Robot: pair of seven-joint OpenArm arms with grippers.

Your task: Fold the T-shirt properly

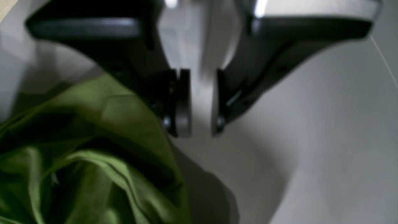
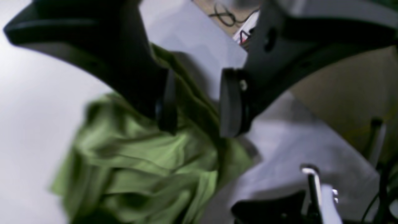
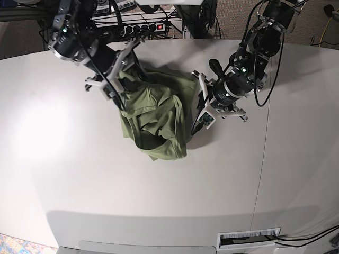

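The olive-green T-shirt point(image 3: 156, 116) lies crumpled in a heap on the middle of the white table. In the base view my right gripper point(image 3: 117, 98) stands at the shirt's upper left edge and my left gripper point(image 3: 200, 114) at its right edge. In the left wrist view the left gripper point(image 1: 200, 132) has a narrow gap showing bare table, and the shirt point(image 1: 93, 149) lies beside its left finger. In the right wrist view the right gripper point(image 2: 199, 130) is open just above the shirt point(image 2: 140, 161), with nothing held between its fingers.
The white table point(image 3: 79, 174) reaches past the shirt on all sides. A power strip and cables point(image 3: 143, 26) lie beyond its far edge. A seam point(image 3: 262, 159) runs down the table's right part. A vent slot point(image 3: 249, 238) sits at the front right.
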